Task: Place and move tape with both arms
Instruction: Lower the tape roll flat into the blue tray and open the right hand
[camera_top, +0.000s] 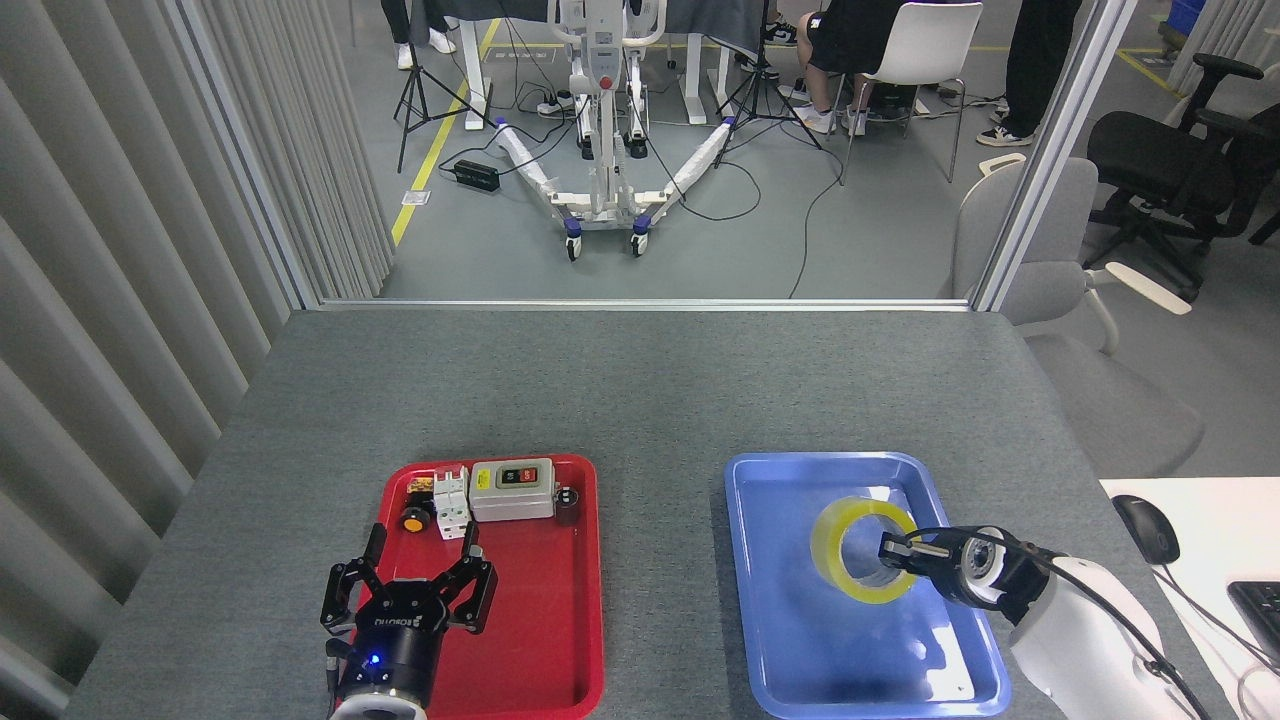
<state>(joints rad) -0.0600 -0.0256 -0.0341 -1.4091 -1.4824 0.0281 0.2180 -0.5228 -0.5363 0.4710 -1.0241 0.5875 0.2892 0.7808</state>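
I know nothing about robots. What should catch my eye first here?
Probably the yellow tape, a see-through roll held by the right gripper over the blue tray on the right. Next comes the bright red tray on the left, with small electrical parts along its far end. The left gripper hangs open above its near edge.

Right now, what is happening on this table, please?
The right tool holds the tape by its rim, low over the blue tray, apparently setting it down there. I cannot tell whether the roll touches the tray yet. The left tool hangs open and empty over the red tray, which holds a switch box and small electrical parts at its far end.
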